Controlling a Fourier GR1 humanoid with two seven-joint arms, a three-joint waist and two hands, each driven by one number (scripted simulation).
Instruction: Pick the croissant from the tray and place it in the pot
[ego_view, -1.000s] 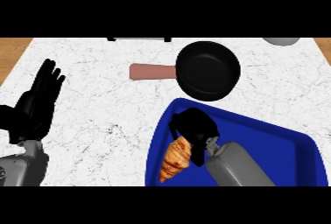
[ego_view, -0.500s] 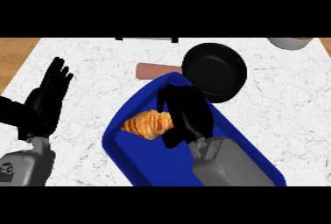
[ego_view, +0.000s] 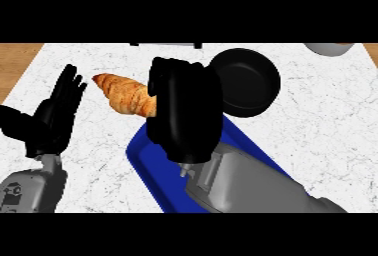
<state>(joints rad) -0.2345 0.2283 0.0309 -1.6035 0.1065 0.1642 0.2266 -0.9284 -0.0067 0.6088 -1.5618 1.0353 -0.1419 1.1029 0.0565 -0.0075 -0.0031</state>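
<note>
The golden-brown croissant (ego_view: 124, 94) hangs left of my right hand (ego_view: 181, 112), over the white counter and outside the blue tray (ego_view: 146, 160). Its right end is hidden behind the hand, whose fingers curl round it. The black pot (ego_view: 249, 82) stands just right of that hand, beyond the tray's far end; its handle is hidden. My right forearm covers most of the tray. At the view's left my left hand (ego_view: 50, 117) rests open with its fingers up, apart from the croissant.
A grey bowl (ego_view: 329, 48) shows at the back right edge, and a dark object (ego_view: 166, 45) at the back edge. Brown wood (ego_view: 16, 62) borders the marble counter (ego_view: 325, 130) on the left.
The croissant has left the tray, carried up and to the left by my right hand. The hand now covers the pot's handle. The left hand stays as it was.
</note>
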